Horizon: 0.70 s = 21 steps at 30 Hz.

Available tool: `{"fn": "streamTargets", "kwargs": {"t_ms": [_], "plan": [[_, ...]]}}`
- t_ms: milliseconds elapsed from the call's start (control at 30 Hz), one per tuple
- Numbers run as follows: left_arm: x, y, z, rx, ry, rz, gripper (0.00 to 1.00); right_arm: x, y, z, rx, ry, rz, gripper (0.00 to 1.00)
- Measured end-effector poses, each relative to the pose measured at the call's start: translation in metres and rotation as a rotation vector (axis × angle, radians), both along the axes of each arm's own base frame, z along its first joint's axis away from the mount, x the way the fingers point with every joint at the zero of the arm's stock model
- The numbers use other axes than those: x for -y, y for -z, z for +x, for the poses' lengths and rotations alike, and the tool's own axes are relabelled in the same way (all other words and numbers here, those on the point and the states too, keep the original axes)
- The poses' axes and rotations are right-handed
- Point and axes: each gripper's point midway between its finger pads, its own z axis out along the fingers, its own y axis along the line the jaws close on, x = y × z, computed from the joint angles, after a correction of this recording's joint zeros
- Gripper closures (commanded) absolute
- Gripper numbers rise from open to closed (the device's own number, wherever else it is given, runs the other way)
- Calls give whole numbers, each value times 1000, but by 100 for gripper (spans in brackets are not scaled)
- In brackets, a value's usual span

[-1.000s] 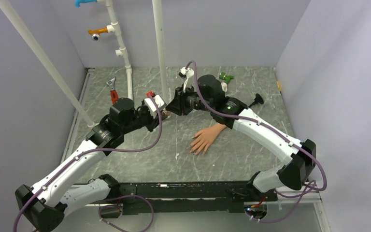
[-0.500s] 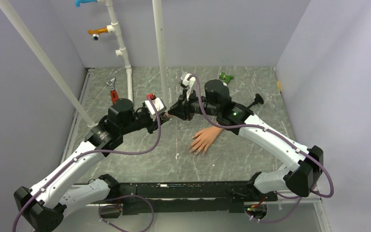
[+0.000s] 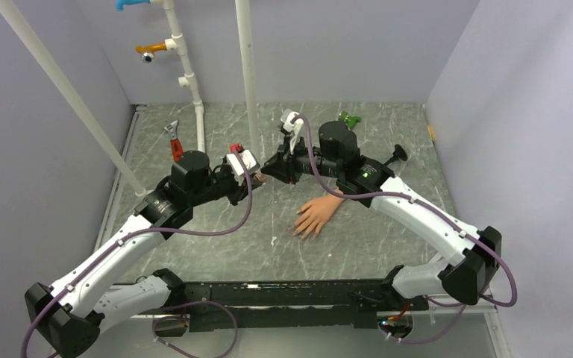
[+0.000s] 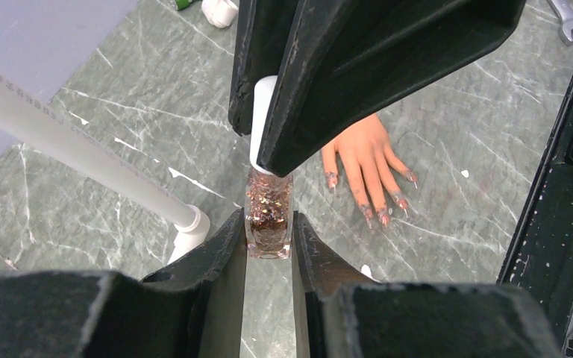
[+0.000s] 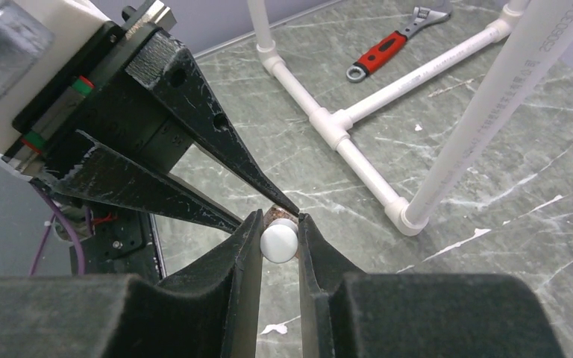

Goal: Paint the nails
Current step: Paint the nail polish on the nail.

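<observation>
You are holding the small glitter bottle (image 4: 268,212) in the left gripper (image 4: 267,227); its two fingers are pressing on the glass from both sides, above the table (image 3: 216,239). The right gripper (image 5: 278,222) is clamping the white cap (image 5: 279,242) of the same bottle, so the two arms are meeting in the air behind the mannequin hand (image 3: 317,214).

This hand is lying flat on the table, near the bottle but apart from both grippers, with its fingers spreading toward the arm bases. The nails (image 4: 382,216) are showing greyish, sparkling tips in the left wrist view, but I cannot tell whether this is polish.

In my judgement you are working only on the opening step. The cap is sitting on the neck, and I cannot tell if it is loose. Pulling out the brush, carrying it to the fingertips and painting each nail are all waiting for you.
</observation>
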Motion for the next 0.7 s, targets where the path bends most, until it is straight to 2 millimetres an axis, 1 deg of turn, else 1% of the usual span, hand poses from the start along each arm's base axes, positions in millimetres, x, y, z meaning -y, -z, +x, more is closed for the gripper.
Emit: {"fn": "streamTargets", "kwargs": {"t_ms": [200, 367, 567, 633, 700], "plan": [[-2, 1, 3, 0, -16, 7, 100, 3, -9, -3, 10, 3, 17, 100], [-4, 6, 8, -5, -44, 21, 100, 8, -27, -7, 25, 29, 52, 100], [-7, 8, 13, -3, -75, 33, 100, 25, -54, 5, 64, 156, 78, 100], [-8, 8, 14, -2, -83, 35, 100, 31, -59, 10, 72, 207, 78, 100], [-9, 8, 16, 0, -93, 38, 100, 38, -60, 14, 71, 253, 74, 100]]}}
